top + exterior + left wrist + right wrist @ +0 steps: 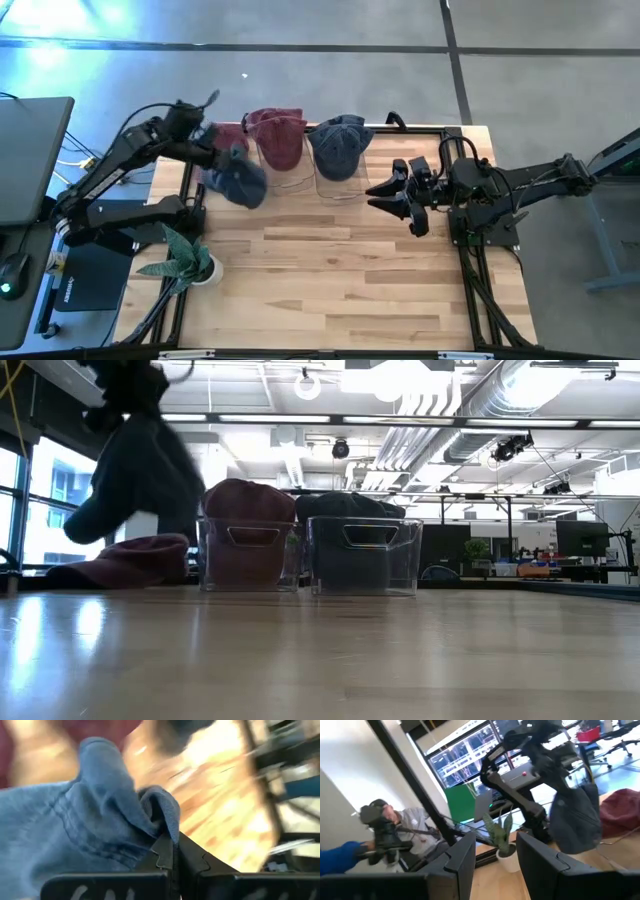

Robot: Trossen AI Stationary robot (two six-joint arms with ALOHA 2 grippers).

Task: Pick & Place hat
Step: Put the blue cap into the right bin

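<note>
Two arms on this rig, and only the left one is busy.

High view: the left end effector (222,152) has a blue hat (238,180) pinched and hanging off it, around 10 o'clock on the tabletop (330,270). A maroon hat (228,135) lies just behind it, and two clear bins sit toward 12 o'clock, one with a maroon hat (277,135) on it, the other with a blue one (340,142). The right end effector (398,195) waits at about 2 o'clock, fingers partly apart, holding nothing.

Low view: the blue hat (135,470) dangles clear of the wood, so I'd call this the lift/carry step. Next move probably means swinging it over the blue bin (364,555) and letting go from above, without clipping the maroon bin (250,552) on the way.

Left wrist view: jaws clamped tight on a fold of the fabric (100,830). Faded denim-ish blue, visible stitching, soft and bunched up.

Right wrist view: the hat (576,820) droops like a limp sack under the other arm.
</note>
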